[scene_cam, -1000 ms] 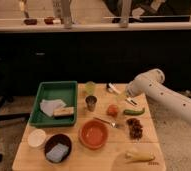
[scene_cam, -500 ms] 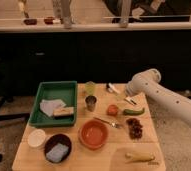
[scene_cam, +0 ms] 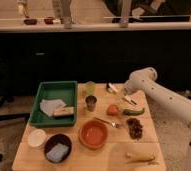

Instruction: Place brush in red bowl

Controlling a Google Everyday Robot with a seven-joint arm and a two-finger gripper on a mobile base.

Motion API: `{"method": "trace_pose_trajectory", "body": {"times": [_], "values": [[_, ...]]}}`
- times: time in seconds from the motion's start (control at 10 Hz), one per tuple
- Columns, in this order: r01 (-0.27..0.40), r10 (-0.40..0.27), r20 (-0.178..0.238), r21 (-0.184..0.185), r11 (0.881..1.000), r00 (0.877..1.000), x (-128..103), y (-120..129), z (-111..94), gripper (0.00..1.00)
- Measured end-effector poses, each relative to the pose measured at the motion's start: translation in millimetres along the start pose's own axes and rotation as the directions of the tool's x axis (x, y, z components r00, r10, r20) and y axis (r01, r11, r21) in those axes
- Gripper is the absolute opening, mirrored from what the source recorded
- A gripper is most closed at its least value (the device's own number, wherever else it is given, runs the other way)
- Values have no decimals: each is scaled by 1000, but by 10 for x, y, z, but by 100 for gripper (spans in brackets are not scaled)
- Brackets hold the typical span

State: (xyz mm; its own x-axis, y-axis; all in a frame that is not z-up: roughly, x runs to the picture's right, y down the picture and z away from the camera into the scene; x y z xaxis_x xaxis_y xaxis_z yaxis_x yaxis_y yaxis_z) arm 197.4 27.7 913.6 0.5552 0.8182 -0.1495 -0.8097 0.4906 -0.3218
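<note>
Sitting nearest on desk [scene_cam: 96,161]: yellowish item [scene_cam: 140,157] front-R, maroon bowl [scene_cam: 57,146] w/ blue sponge, small white bowl [scene_cam: 37,138] front-L. Red bowl [scene_cam: 94,134] just behind, centre-front; fork [scene_cam: 108,122] by its far-R rim. Further back: orange lump [scene_cam: 112,109], green pepper [scene_cam: 134,111], metal cup [scene_cam: 91,103], green tray [scene_cam: 54,90] on L. Brush [scene_cam: 130,100] lies flat at far-R of desk, well apart from red bowl. Tool [scene_cam: 123,93] is over brush's middle, released; contact w/ brush unclear.
</note>
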Motion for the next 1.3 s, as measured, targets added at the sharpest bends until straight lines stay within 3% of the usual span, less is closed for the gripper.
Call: {"method": "trace_pose_trajectory", "body": {"times": [0.8, 1.3], "values": [[-43, 41, -44, -47, 998, 998, 237, -389, 326, 80], [-22, 18, -55, -72, 997, 998, 100, -337, 478, 80]]}}
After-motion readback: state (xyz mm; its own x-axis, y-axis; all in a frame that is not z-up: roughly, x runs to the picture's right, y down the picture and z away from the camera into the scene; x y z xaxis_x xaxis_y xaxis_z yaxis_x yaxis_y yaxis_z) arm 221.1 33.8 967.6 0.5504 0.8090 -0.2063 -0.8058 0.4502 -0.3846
